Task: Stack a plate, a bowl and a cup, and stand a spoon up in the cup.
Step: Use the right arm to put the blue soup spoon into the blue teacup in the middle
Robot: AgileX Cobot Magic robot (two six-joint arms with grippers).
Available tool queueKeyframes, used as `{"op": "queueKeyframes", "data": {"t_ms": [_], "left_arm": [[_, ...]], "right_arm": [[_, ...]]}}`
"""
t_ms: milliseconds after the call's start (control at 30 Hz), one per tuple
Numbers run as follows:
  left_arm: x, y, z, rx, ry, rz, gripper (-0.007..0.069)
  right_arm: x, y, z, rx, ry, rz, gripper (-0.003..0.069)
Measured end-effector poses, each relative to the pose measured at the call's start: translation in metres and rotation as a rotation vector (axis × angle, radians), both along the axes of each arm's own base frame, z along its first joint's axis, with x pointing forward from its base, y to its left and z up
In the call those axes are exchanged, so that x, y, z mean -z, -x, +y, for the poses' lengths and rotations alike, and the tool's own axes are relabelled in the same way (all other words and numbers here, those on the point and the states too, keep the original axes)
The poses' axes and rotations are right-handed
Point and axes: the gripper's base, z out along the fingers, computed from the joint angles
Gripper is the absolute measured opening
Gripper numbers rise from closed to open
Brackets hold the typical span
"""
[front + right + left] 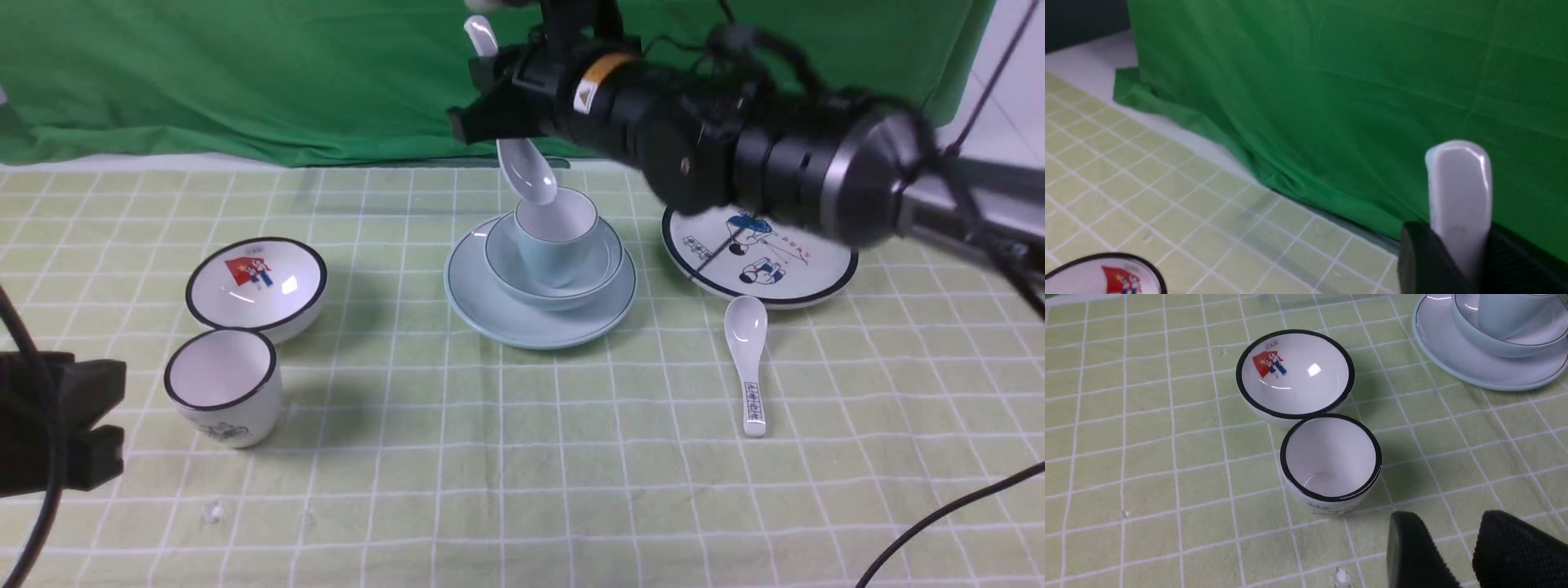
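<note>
Desk (522, 490) with the green checked cover, read from my side outward, everything placed against the pale plate (506, 314). Nearest me, and well to the left of that plate, the left tool (110, 423) hangs over the desk; on its wrist camera the left tool (1449, 522) has its two black fingers (1412, 555) spread with nothing between them. Just beyond it stands the black-rimmed cup (224, 388), upright, and right behind that the black-rimmed bowl (257, 282) with the red picture, both left of the plate. To the plate's right and a little nearer me lies the lettered spoon (749, 359), scoop end away from me. The plate itself sits mid-desk with the bowl (571, 296) in it and the cup (549, 253) upright in the bowl. Right of the plate and slightly farther is the picture plate (763, 261). Above the plate's far side, the right tool (498, 110) is clenched on the handle of a second, plain white spoon (529, 173), scoop down at the cup's mouth; I can't tell whether they touch. Farthest back hangs the green cloth (245, 73).
</note>
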Motion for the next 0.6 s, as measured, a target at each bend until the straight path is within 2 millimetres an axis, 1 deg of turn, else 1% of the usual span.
{"op": "queueKeyframes", "data": {"t_ms": [33,200,233,333,500,600], "left_arm": [[0.000,0.000,0.000,0.000,0.000,-0.002,0.0190],[0.001,-0.003,0.000,-0.001,-0.001,0.006,0.0190],[0.001,-0.003,0.000,-0.001,-0.001,0.006,0.0190],[0.002,-0.004,0.000,-0.001,-0.001,0.009,0.0190],[0.002,-0.004,-0.001,-0.001,0.000,0.011,0.0190],[0.002,-0.004,-0.001,-0.001,0.000,0.011,0.0190]], "right_arm": [[0.011,-0.004,0.000,0.011,-0.017,-0.025,0.0163],[0.034,-0.012,-0.002,0.025,0.007,-0.018,0.0163],[0.035,-0.013,-0.002,0.026,0.009,-0.018,0.0163],[0.048,-0.021,-0.008,0.043,0.035,-0.008,0.0163],[0.056,-0.025,-0.012,0.054,0.048,0.002,0.0165],[0.058,-0.026,-0.013,0.053,0.055,0.012,0.0206]]}}
